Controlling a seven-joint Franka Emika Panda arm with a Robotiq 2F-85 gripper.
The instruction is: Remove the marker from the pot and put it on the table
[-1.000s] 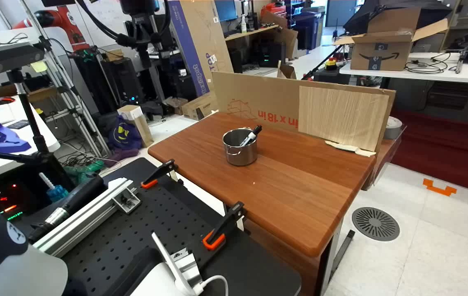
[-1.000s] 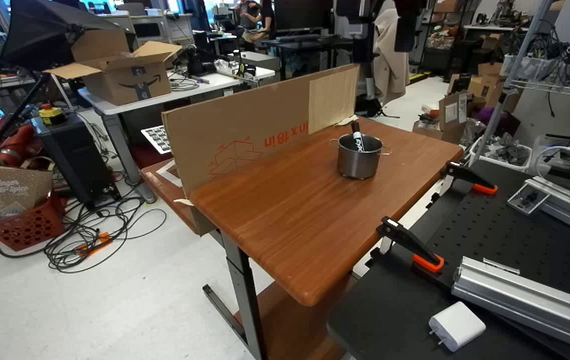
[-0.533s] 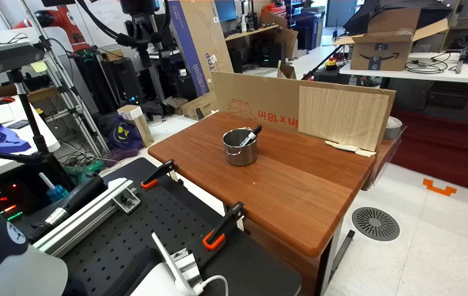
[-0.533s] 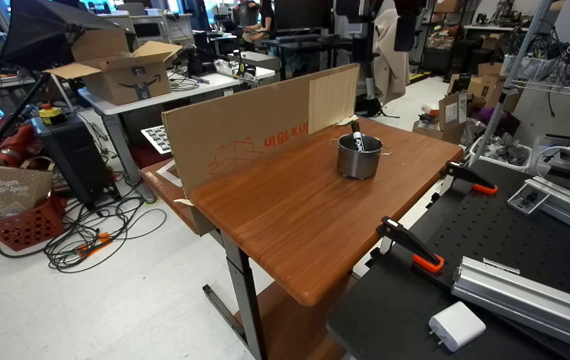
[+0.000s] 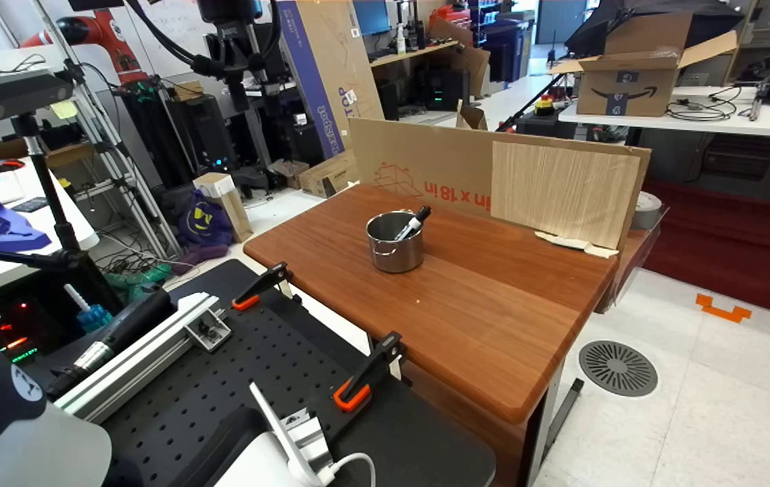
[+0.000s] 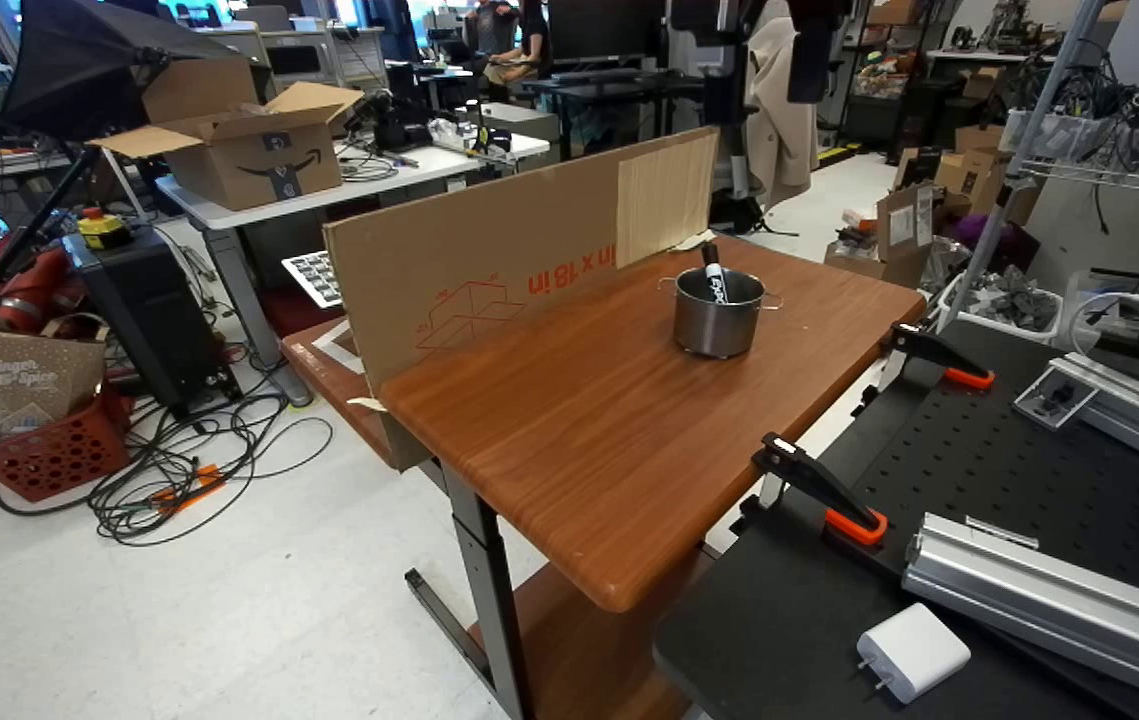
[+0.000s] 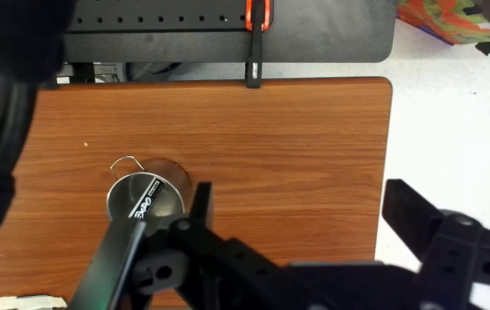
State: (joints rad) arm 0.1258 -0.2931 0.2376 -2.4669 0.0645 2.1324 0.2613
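Observation:
The marker (image 5: 414,224), white-labelled with a black cap, leans inside the silver pot (image 5: 395,253), its capped end above the rim. Marker (image 6: 715,278) and pot (image 6: 714,330) show likewise in the other exterior picture. The pot stands on the reddish-brown table (image 5: 479,318). In the wrist view the marker (image 7: 146,198) lies across the pot's opening and its capped end is hidden behind the gripper; the pot wall (image 7: 171,170) is left of the fingers. My gripper (image 7: 300,184) is open and empty, high above the table (image 7: 292,137). In an exterior view the gripper (image 5: 237,91) hangs at the top.
A cardboard panel (image 5: 439,162) stands upright along the table's far edge. Black clamps with orange pads (image 5: 371,372) grip the near edge beside the black perforated bench (image 5: 276,365). A blurred dark cable (image 7: 8,120) crosses the left of the wrist view.

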